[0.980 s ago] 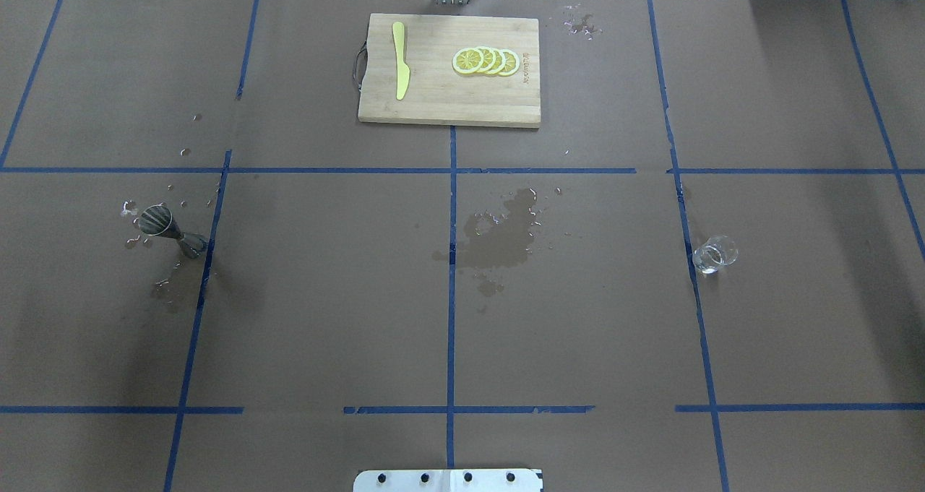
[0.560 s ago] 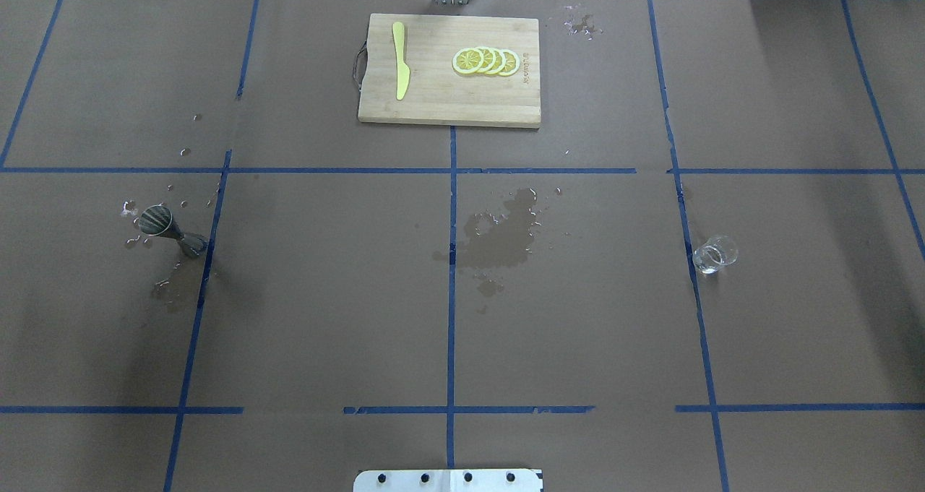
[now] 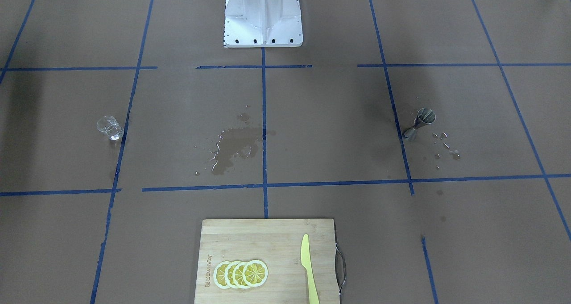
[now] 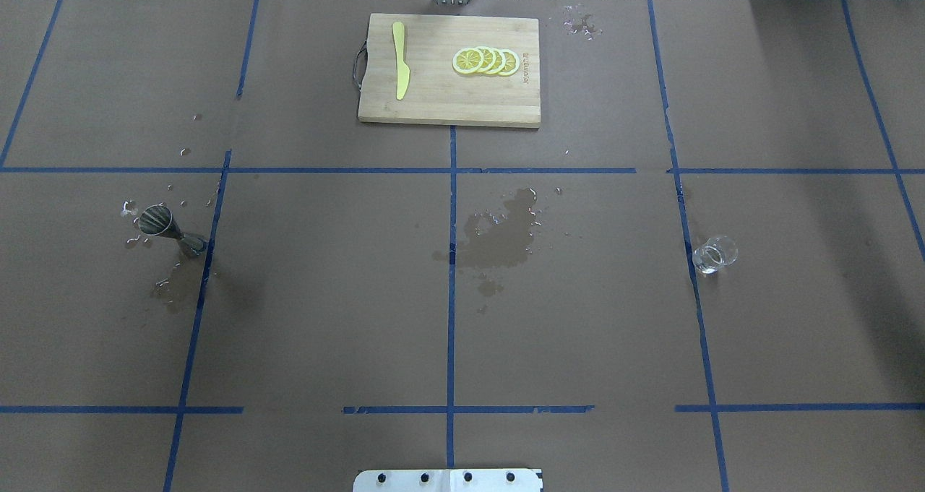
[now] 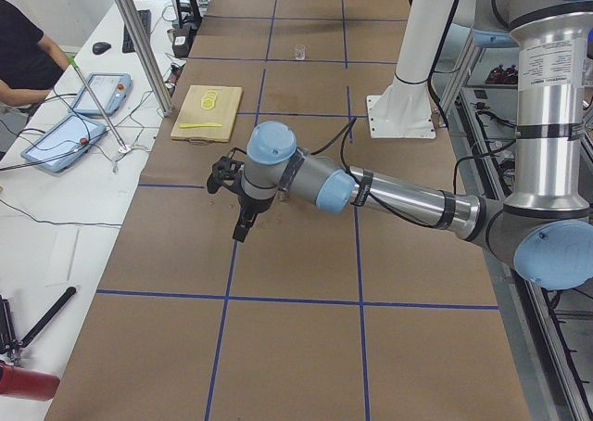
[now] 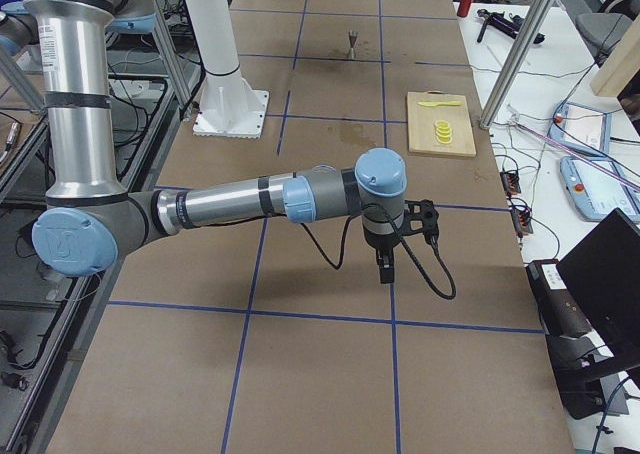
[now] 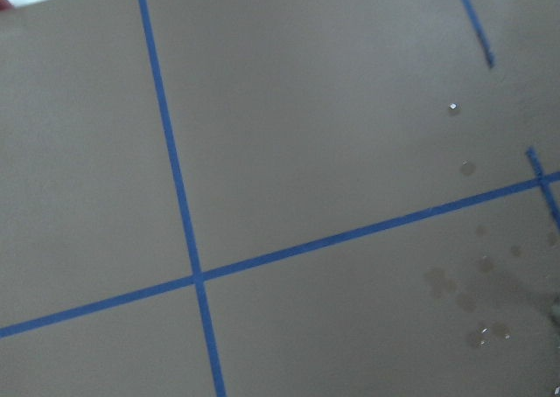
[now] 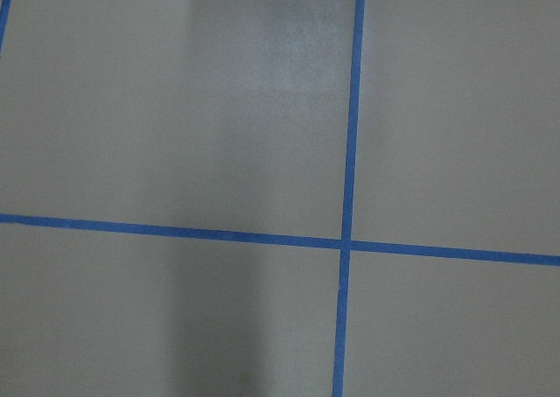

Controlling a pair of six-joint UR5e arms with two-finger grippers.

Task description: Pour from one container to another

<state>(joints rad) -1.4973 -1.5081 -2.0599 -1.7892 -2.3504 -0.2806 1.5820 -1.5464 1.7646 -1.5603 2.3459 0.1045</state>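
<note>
Glass cup: the glass cup [image 4: 714, 253] stands on the robot's right side of the table [image 4: 325, 318], just beside a blue tape line [image 4: 690, 261] and well in from the table's edges.
Jigger: the jigger [image 4: 170, 230] stands on the robot's left side, its foot touching another tape line, with droplets [image 4: 155, 286] scattered around it.
Gap between them: wide, and bare apart from a wet patch [image 4: 506, 232] at the middle.
Far edge: a cutting board [image 4: 433, 105] lies there, bearing a yellow knife [image 4: 399, 60] and overlapping lemon slices [image 4: 485, 61], well apart from both vessels.
Near edge: the white base plate [image 4: 448, 480] sits at the centre.
Left gripper: the left gripper [image 5: 239, 234] hangs fingers-down over brown paper towards the table's left end; it shows only in the side view, so I cannot tell whether its jaws are apart or together.
Right gripper: the right gripper [image 6: 387, 272] hangs fingers-down towards the table's right end, well apart from the glass cup; its jaw state cannot be told either.
Wrist views: bare paper and crossing tape, plus droplets on the left.
</note>
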